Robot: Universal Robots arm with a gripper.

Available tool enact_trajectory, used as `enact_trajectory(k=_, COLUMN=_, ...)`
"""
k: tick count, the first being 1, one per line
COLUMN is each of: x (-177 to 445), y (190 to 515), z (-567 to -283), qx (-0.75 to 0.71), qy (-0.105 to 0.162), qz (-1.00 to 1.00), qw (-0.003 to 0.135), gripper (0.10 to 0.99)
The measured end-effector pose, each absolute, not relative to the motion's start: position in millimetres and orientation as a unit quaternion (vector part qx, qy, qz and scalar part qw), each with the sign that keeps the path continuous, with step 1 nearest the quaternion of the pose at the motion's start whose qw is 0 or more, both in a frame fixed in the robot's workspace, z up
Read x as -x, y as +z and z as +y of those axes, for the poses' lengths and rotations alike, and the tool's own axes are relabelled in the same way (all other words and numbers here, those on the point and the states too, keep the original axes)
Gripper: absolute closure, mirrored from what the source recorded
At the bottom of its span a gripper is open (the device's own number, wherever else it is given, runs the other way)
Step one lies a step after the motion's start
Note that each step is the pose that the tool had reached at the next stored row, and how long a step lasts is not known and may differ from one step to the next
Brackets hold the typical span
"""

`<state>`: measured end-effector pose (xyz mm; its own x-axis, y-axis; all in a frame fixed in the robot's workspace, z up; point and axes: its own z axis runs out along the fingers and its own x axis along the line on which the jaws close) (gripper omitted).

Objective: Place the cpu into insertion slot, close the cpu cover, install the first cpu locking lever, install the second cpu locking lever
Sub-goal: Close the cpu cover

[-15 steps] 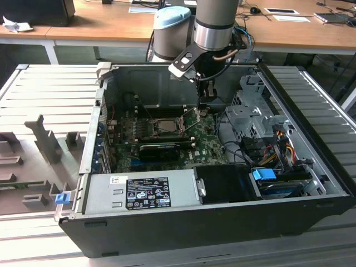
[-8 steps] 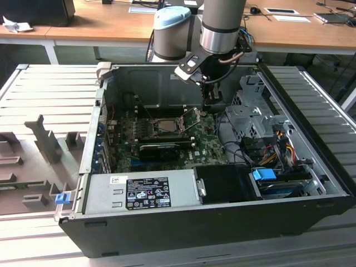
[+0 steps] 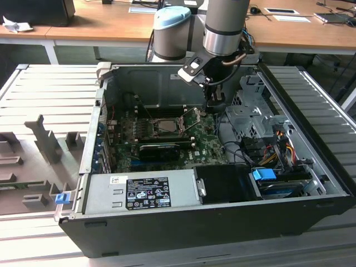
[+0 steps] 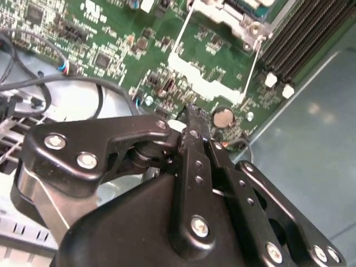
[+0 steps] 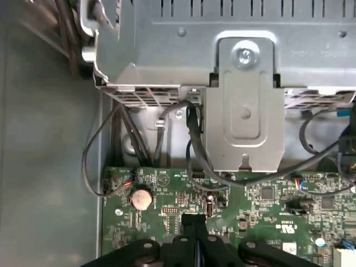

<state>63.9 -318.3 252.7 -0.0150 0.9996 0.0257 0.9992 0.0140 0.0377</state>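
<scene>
cpu (image 3: 165, 127) seemingly sitting in insertion slot (image 3: 149, 128) | locking levers (image 4: 252, 69) standing unlatched | gripper (image 4: 190, 118) hanging near slot, fingers pressing together, holding nothing

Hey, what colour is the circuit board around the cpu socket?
Green. The circuit board shows best in the second wrist view.

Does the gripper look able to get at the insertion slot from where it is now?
Likely yes. The gripper hangs just beside the insertion slot, toward the exterior view's right, inside the open case; only the opened cpu cover and low green circuit board lie between them.
</scene>
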Motion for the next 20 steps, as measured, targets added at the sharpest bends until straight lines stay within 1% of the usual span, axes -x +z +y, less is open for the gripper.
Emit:
enact_trajectory(k=7, x=-47, y=250, z=-318, qx=-0.702, qy=0.022, qz=0.712, qw=0.003, gripper=0.98)
enact_trajectory(k=20, x=-39, y=247, z=-318, qx=-0.702, qy=0.022, qz=0.712, qw=0.003, gripper=0.98)
